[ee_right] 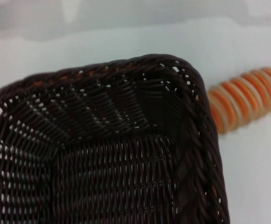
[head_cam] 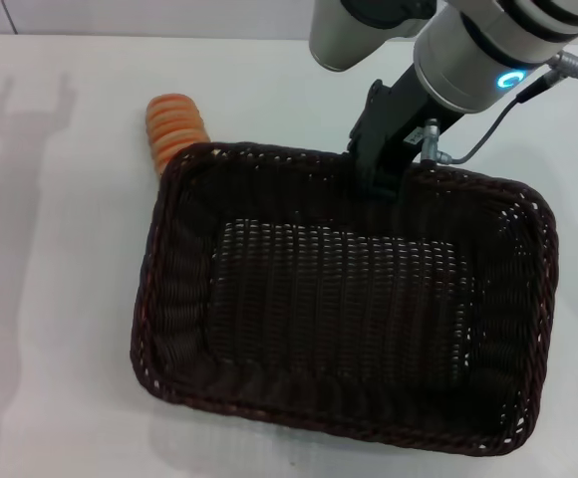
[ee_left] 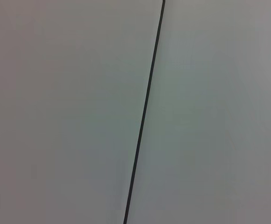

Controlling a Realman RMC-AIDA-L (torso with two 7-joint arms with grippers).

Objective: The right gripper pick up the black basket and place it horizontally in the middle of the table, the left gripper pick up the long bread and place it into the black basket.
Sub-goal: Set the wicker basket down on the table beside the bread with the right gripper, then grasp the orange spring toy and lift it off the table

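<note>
Here, the black basket [head_cam: 344, 319] is tilted, its far side raised off the white table [head_cam: 60, 299], its long sides running across the head view, with the right gripper [head_cam: 382, 179] down at the middle of its far braided rim. The dark fingers meet the rim, yet their tips merge with the dark weave, so it cannot be told whether they clamp it or stand released. The long bread [head_cam: 174, 129] lies just beyond the basket's far-left corner, its near end tucked behind the rim and cut off from sight; from the right wrist view the loaf [ee_right: 240, 105] shows close beside that corner [ee_right: 187, 79], and whether the two touch is hard to make out. Bare tabletop opens wide to the left of the basket and in a strip along its far side; the near rim runs close to the frame's lower edge. The left gripper is out of sight; its wrist camera shows only a pale surface crossed by a thin dark line [ee_left: 145, 112].
</note>
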